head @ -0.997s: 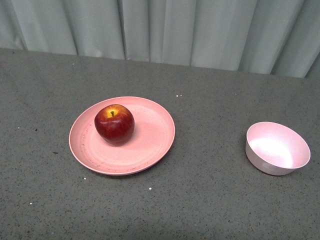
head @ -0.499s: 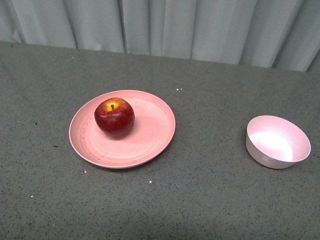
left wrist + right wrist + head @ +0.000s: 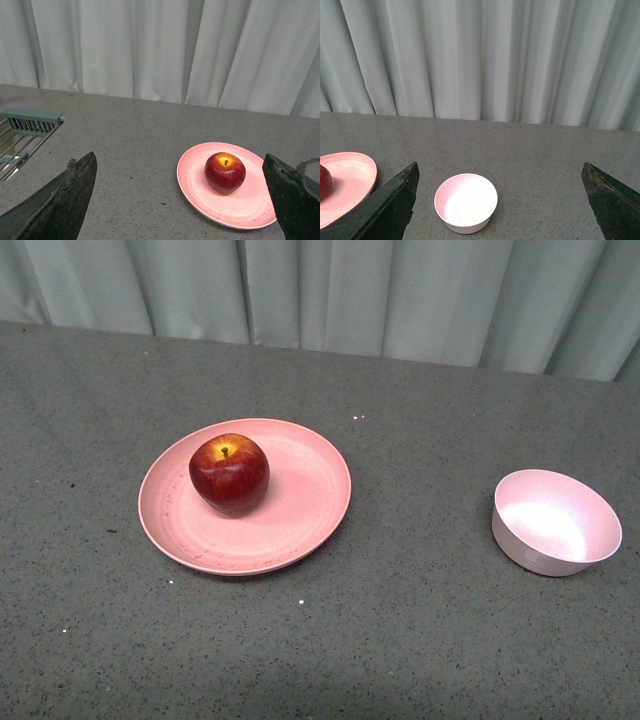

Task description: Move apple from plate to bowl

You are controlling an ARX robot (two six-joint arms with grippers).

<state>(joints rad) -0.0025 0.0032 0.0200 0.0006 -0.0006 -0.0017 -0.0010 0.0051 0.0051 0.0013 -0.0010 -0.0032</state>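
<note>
The dark red apple [image 3: 229, 473] sits upright on the left half of the wide salmon-pink plate [image 3: 310, 490], stem up. The small pale pink bowl [image 3: 555, 521] stands empty on the table to the right. Neither arm shows in the front view. In the left wrist view the apple [image 3: 225, 172] rests on the plate [image 3: 197, 187] ahead of my left gripper [image 3: 181, 197], which is open and well short of it. The right wrist view has the bowl [image 3: 466, 202] ahead of my open right gripper [image 3: 500, 200], with the plate's edge [image 3: 355, 172] and a sliver of apple [image 3: 324, 183] at one side.
A grey speckled table [image 3: 420, 620] carries both dishes, with a pale curtain [image 3: 330, 290] behind its far edge. A grey-green rack [image 3: 30, 122] with wire bars lies at the table's side in the left wrist view.
The front view shifted slightly: plate, apple and bowl sit a little higher in the picture than one second ago. Nothing on the table moved relative to anything else.
</note>
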